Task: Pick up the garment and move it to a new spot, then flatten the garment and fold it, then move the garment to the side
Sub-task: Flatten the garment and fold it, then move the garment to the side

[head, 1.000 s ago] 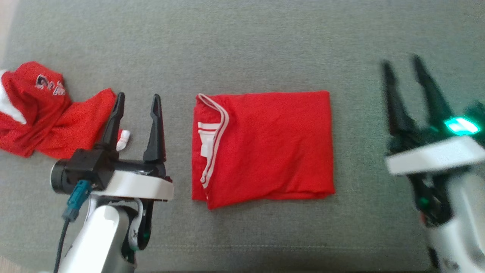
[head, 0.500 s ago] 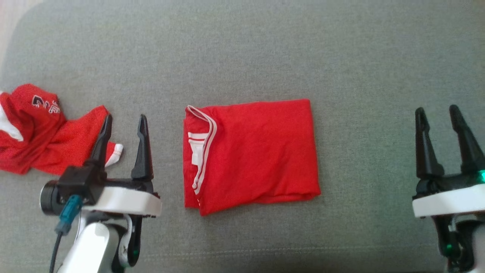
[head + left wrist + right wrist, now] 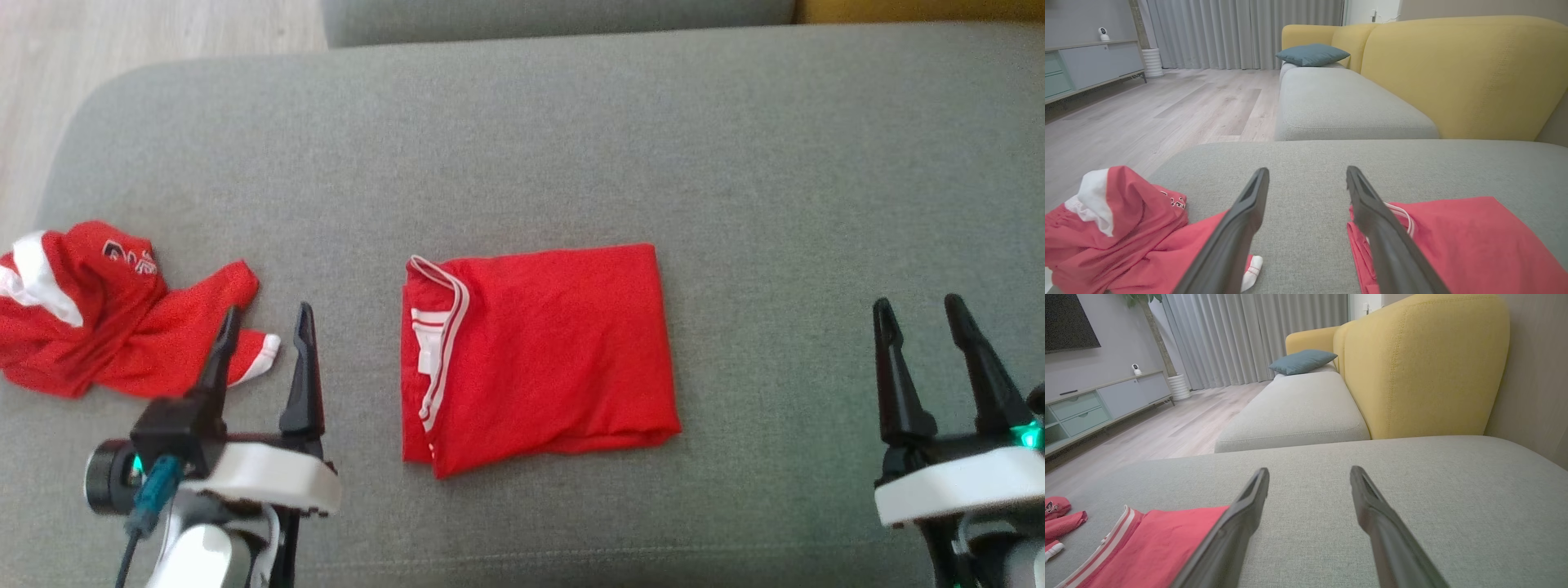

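While the garment (image 3: 539,355) lies folded mid-cushion on the grey sofa (image 3: 522,147), left claw (image 3: 268,309) and right claw (image 3: 916,300) hover either side, both spread and empty. Folding looks done, so next they need to grip it and shift it aside.

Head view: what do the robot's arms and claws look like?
The left claw and right claw each have two long, tapered black fingers on a white wrist plate above a pale forearm. The left wrist carries a black cylindrical module and a teal-plugged cable. The right wrist shows a green light.
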